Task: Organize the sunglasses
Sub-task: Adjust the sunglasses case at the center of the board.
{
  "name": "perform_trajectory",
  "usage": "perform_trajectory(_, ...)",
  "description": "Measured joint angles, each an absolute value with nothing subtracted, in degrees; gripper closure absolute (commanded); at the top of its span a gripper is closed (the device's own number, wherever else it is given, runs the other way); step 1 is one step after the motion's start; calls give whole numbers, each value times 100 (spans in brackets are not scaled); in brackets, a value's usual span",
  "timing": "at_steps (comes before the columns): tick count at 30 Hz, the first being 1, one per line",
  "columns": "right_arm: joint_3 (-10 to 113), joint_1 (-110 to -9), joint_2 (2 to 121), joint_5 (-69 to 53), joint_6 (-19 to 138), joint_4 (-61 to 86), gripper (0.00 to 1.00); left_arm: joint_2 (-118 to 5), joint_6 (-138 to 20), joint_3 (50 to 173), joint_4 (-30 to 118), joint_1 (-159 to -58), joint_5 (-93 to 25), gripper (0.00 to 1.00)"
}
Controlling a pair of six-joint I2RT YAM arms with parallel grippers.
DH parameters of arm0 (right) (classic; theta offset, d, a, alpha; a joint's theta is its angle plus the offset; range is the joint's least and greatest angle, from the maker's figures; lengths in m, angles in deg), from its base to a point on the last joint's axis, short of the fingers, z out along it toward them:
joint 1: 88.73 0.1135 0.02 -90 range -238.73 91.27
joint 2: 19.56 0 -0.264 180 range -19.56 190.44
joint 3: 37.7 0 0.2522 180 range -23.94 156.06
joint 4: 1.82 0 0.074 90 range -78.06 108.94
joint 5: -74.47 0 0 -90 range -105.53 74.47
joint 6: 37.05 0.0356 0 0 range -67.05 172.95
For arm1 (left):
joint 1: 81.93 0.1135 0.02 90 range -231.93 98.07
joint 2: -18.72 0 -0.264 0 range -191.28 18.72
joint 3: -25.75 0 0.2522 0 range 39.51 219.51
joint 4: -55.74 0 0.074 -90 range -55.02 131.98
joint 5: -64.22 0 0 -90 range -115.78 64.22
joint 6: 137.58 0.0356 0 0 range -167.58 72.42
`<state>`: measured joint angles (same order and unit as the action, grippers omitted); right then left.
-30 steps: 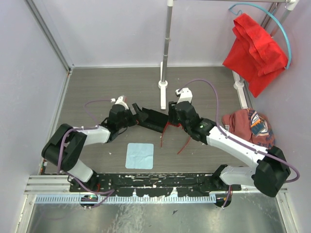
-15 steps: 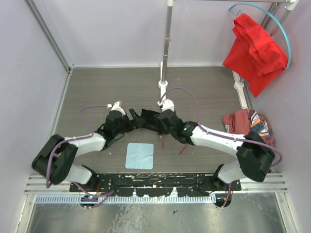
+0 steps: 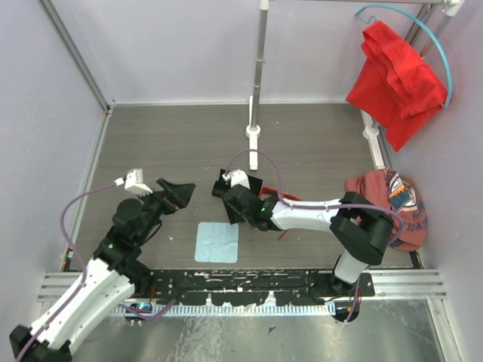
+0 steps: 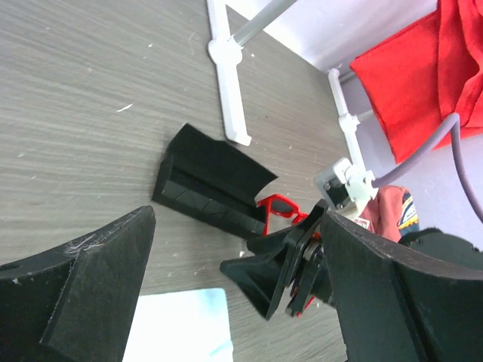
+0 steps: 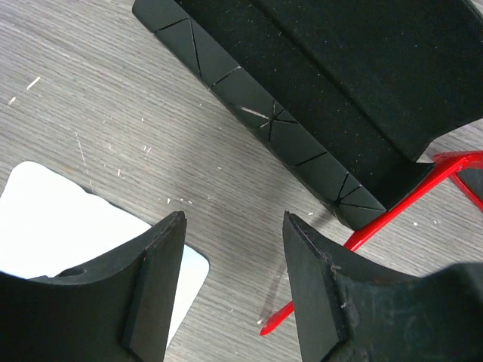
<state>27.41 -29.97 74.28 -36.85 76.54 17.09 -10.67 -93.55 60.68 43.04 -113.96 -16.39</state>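
The sunglasses [image 4: 282, 207] have a thin red frame and dark lenses and lie on the floor against the open black case [image 4: 210, 181]. One long red arm [image 5: 379, 224] runs out from under the case's end in the right wrist view. In the top view only a red sliver of the sunglasses [image 3: 284, 234] shows past the right arm, and the case [image 3: 251, 182] is partly hidden. My right gripper [image 3: 229, 210] is open and empty, low over the floor [image 5: 234, 286] between the case and the pale blue cloth [image 3: 216, 241]. My left gripper [image 3: 179, 194] is open, empty and well left of the case.
A white stand with a metal post [image 3: 253, 139] rises just behind the case. A heap of clothes [image 3: 389, 197] lies at the right wall, and a red cloth [image 3: 396, 75] hangs on a rack above it. The cloth's corner also shows in the right wrist view [image 5: 68, 219].
My left arm has pulled back to the left and away from the case. My right gripper has moved left and nearer, from the sunglasses side of the case toward the cloth.
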Motion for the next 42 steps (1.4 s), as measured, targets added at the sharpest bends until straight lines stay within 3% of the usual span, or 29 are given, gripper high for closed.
perform_trajectory(11, 2822, -2993, 7878, -3753, 7737, 1617, 40, -363, -9250, 6074, 2984, -11396, -1449, 2)
perform_trajectory(42, 3141, -3738, 8460, -3451, 7411, 881, 40, -674, -9152, 6241, 2844, -11396, -1475, 2)
